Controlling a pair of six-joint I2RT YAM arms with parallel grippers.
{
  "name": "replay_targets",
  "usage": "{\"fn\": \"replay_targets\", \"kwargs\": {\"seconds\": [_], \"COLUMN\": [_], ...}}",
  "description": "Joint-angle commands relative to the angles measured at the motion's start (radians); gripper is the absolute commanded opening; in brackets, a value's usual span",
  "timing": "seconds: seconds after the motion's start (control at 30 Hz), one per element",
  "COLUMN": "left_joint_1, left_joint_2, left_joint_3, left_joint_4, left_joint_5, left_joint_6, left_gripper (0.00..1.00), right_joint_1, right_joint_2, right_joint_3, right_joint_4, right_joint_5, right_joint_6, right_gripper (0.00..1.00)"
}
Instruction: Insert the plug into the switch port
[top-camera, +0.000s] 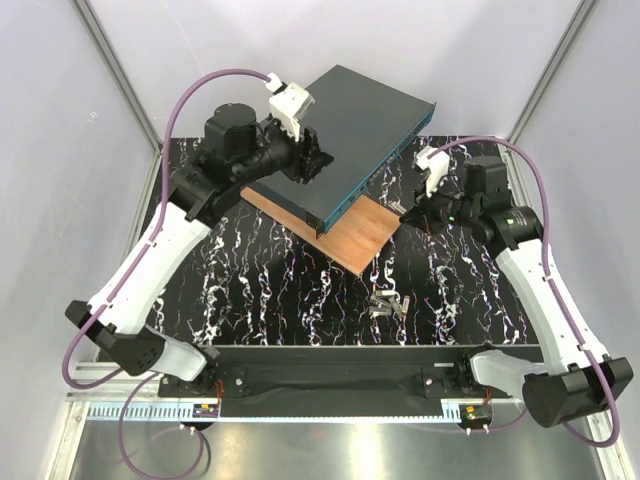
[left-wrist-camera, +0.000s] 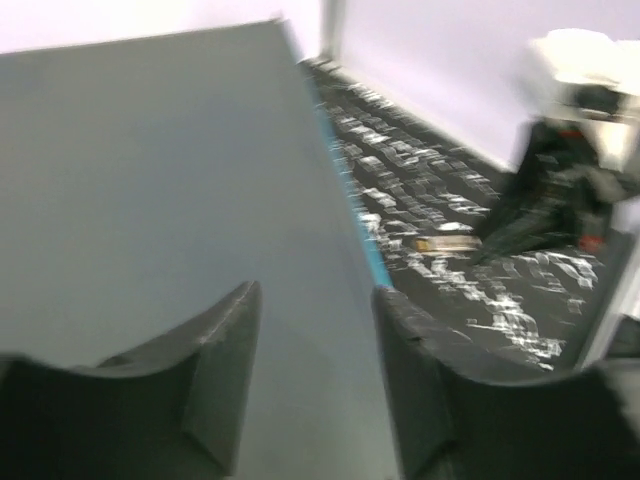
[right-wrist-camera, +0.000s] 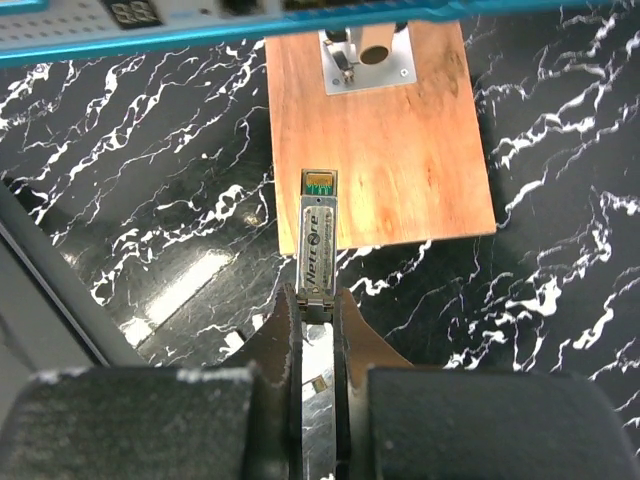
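Note:
The switch (top-camera: 365, 120) is a flat box with a dark grey-teal top, lying askew at the back of the table. Its lighter teal front face (top-camera: 380, 170) (right-wrist-camera: 200, 35) carries the ports. My left gripper (top-camera: 315, 165) (left-wrist-camera: 315, 330) hovers over the switch top (left-wrist-camera: 150, 180) near its front edge, jaws apart with nothing between them. My right gripper (top-camera: 410, 212) (right-wrist-camera: 317, 300) is shut on the rear end of the plug (right-wrist-camera: 318, 240), a silver module. The plug points at the front face and stands well short of it, its tip above the wooden board (right-wrist-camera: 400, 160).
The thin brown wooden board (top-camera: 345, 235) lies partly under the switch and carries a small metal bracket (right-wrist-camera: 365, 60). Loose small metal parts (top-camera: 388, 303) lie on the black marbled table (top-camera: 270, 290). Pale enclosure walls surround the table.

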Motion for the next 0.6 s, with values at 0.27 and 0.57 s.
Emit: {"fn": "replay_targets", "kwargs": {"seconds": [0.27, 0.57], "left_joint_1": [0.005, 0.005], "left_joint_2": [0.136, 0.164], "left_joint_3": [0.076, 0.084], "left_joint_4": [-0.094, -0.094], "left_joint_5": [-0.187, -0.181], "left_joint_6": [0.044, 0.045], "left_gripper": [0.19, 0.06], "right_joint_1": [0.105, 0.108], "right_joint_2": [-0.001, 0.059], "right_joint_3": [0.044, 0.104], "right_joint_4": [0.124, 0.155], "right_joint_5": [0.123, 0.122], "right_joint_6": [-0.026, -0.019], "right_gripper": [0.0, 0.0]}}
